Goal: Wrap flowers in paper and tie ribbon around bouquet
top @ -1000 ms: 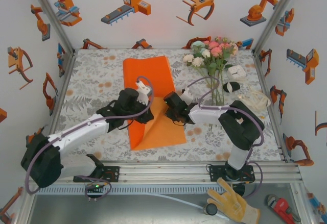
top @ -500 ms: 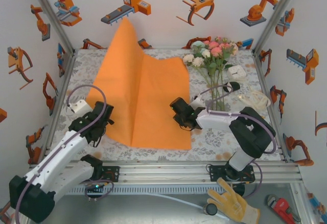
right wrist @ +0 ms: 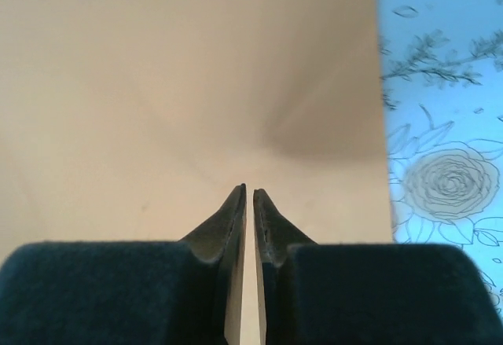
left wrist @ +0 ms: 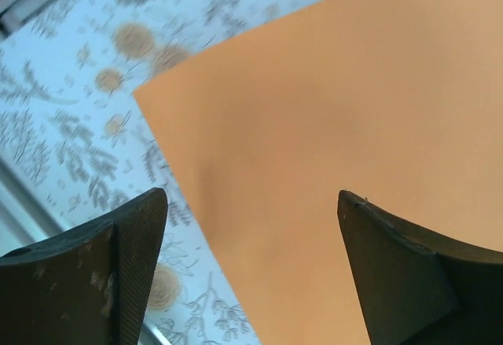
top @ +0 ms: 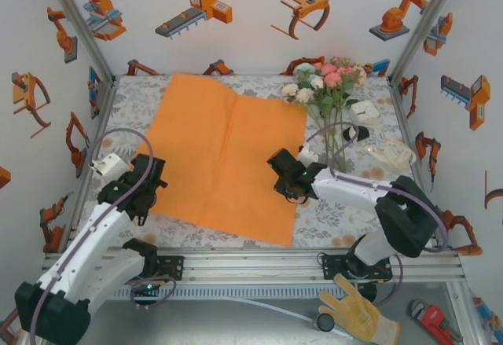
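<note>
Unfolded now, the paper (top: pixel 224 156) lies flat to receive the flowers (top: pixel 326 82); left fingers (left wrist: pixel 78 282) are released, and I cannot tell if the right fingers (right wrist: pixel 224 231) hold its edge.

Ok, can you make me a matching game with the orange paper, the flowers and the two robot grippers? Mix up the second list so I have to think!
Things:
1. paper
2. flowers
3. left gripper
4. right gripper

What each is doing:
A. jaws wide open, over the paper's near left corner
B. lying loose at the back right
C. spread out on the table
D. jaws pinched nearly shut on the paper's right edge

Right pairs: 1-C, 2-B, 3-A, 4-D
</note>
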Robot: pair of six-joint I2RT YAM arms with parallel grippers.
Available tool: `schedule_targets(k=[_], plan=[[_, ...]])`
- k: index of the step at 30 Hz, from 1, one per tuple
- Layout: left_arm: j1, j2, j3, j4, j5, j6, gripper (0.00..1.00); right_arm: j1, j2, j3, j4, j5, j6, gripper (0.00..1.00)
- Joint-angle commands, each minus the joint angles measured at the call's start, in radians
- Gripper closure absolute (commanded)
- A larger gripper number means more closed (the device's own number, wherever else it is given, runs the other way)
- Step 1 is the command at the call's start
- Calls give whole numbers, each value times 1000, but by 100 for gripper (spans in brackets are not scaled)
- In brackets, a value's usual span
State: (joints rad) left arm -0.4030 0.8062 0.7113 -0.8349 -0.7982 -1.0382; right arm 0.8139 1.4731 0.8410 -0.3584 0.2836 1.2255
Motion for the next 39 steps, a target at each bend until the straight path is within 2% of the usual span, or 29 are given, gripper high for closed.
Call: schedule_targets(k=[1, 2, 3, 4, 5, 6, 10, 14, 18, 20, 22, 27, 31, 35, 39], plan=[[6, -27, 76, 96, 147, 213, 26, -33, -48, 98, -25, -27, -204, 82], [5, -5, 97, 135, 253, 261, 33, -46, -42, 118, 5, -60, -286, 79], [4, 30, 113, 173, 359, 306, 35, -59, -31, 140, 30, -95, -358, 77], [3, 79, 136, 209, 490, 343, 35, -77, -8, 165, 58, -153, -455, 68], [-5, 140, 159, 240, 597, 370, 35, -99, 22, 196, 78, -232, -553, 65], [-18, 194, 173, 270, 643, 382, 35, -115, 50, 230, 78, -290, -620, 64], [-48, 408, 218, 378, 654, 381, 35, -187, 216, 363, 12, -389, -802, 64], [-33, 604, 265, 459, 645, 376, 35, -285, 369, 457, -22, -487, -821, 64], [26, 775, 297, 513, 665, 368, 35, -333, 434, 471, -28, -423, -833, 63], [59, 860, 319, 524, 686, 369, 35, -347, 450, 457, -29, -376, -815, 65], [91, 932, 347, 504, 687, 363, 35, -349, 449, 429, -28, -356, -763, 72], [155, 1054, 412, 489, 662, 362, 35, -341, 312, 172, 141, -339, -485, 72], [213, 1143, 492, 502, 720, 386, 35, -263, 219, 11, 234, -303, -275, 72], [227, 1173, 563, 486, 733, 433, 35, -178, 148, -35, 191, -225, -190, 72], [230, 1139, 553, 599, 889, 470, 31, -162, 80, -36, 162, -191, -189, 71]])
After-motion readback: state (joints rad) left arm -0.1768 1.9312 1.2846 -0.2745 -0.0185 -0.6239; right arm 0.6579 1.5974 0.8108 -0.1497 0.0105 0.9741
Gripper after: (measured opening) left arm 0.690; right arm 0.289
